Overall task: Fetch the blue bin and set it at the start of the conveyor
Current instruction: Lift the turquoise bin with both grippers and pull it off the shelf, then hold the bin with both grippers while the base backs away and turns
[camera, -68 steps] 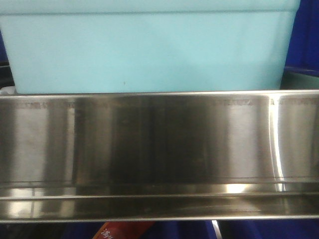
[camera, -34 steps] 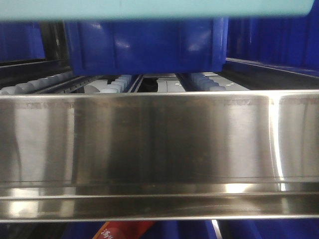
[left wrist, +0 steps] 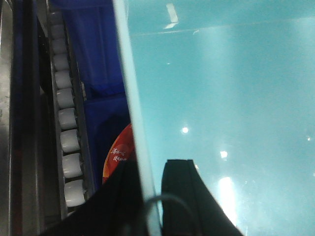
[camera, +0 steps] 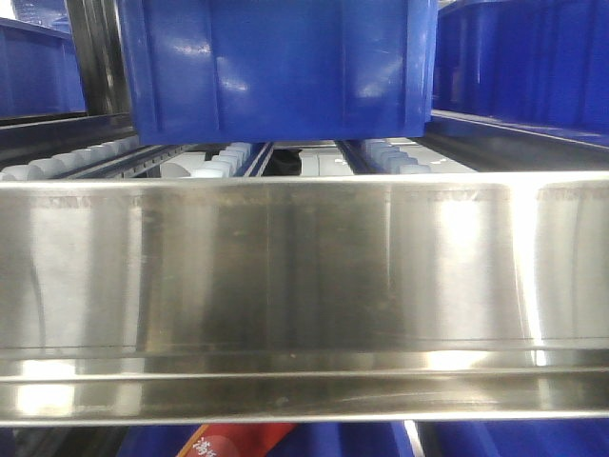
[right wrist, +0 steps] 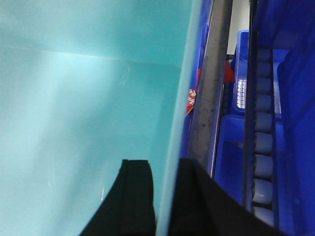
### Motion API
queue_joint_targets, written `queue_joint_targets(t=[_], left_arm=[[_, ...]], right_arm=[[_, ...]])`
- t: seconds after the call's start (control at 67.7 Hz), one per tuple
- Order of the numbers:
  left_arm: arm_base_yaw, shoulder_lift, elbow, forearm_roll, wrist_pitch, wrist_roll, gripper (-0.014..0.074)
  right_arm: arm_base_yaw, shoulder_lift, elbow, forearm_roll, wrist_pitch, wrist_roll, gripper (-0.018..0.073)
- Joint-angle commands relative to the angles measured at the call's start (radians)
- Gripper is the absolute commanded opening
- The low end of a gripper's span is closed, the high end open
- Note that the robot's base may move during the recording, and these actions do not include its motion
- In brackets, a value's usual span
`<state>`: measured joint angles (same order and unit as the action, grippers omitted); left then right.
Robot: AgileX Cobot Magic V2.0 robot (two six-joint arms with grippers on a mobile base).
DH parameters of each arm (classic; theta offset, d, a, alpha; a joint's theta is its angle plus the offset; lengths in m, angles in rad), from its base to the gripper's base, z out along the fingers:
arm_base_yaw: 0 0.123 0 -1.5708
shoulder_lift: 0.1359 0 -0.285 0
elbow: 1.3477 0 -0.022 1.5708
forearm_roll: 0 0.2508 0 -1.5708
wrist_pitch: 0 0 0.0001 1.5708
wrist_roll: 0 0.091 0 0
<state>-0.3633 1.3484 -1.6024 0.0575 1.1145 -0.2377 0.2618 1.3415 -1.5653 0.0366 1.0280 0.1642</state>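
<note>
Against a roller shelf (camera: 214,164) of dark blue bins (camera: 276,67) behind a steel tray edge (camera: 304,276), the blue bin (left wrist: 236,98) hangs between the arms, left gripper (left wrist: 151,169) and right gripper (right wrist: 165,169) each clamped across an opposite wall, apparently so it carries level.

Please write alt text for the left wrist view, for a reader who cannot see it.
The left pincer clamps the rim of the pale blue bin, one black finger on each side. At the picture's left run white rollers.
</note>
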Motion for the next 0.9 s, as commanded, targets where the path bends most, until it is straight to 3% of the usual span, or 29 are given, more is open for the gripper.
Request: queue_joint_targets(t=[0.0,0.887], left_arm=[[0.001,-0.017,-0.008,0.027,-0.010,0.012,-0.0111],[0.001,-0.017,-0.008,0.027,-0.010,0.012,-0.0111]], right_arm=[[-0.009,-0.014,-0.011,-0.051,-0.027,-0.017,-0.0151],[-0.009,-0.014,-0.011,-0.051,-0.027,-0.017,-0.0151]])
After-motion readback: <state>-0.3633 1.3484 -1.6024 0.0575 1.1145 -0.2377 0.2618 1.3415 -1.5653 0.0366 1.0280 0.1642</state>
